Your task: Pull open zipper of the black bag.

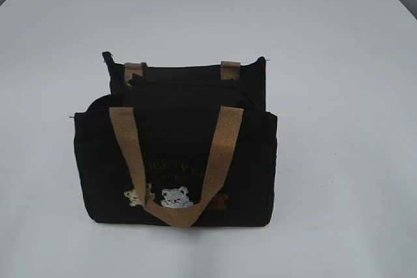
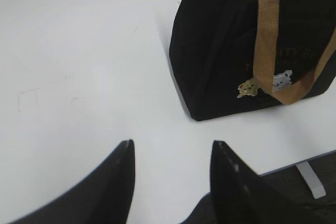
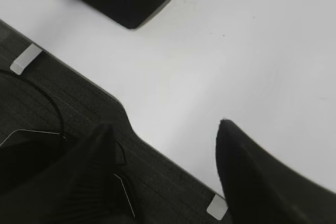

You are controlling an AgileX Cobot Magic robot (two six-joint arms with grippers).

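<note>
Bench (image 1: 339, 213) is white and plain, w/ the black bag (image 1: 176, 161) standing upright near the middle of it in the exterior view, front face toward the camera. No arm shows in that view.

Left side: left gripper (image 2: 170, 153) hangs well above bare bench, its two dark fingers (image 2: 118, 182) spread apart w/ nothing between them. The bag sits ahead and to the right of it in the left wrist view, well apart, one corner turned toward the fingers.

On the bag's front: tan handle (image 1: 179, 167) drooping in a V, a small tan bear (image 1: 135, 196) at its left, a white bear (image 1: 176, 198) in the middle, gold lettering (image 1: 172, 164) above, too faint to read. A second tan handle (image 1: 182, 66) shows at the back edge. The zipper (image 1: 186, 86) prob. runs along the dark top btwn the two handles; the top looks sagged, but the pull can't be made out and whether it's open or closed can't be told.

Right side: right gripper (image 3: 165, 129) hovers over the bench's near edge, fingers (image 3: 252, 171) spread wide, empty. Only a bottom corner of the bag shows at the upper left of the right wrist view, well apart. A dark floor area w/ a black cable (image 3: 50, 103) lies below the edge.
</note>
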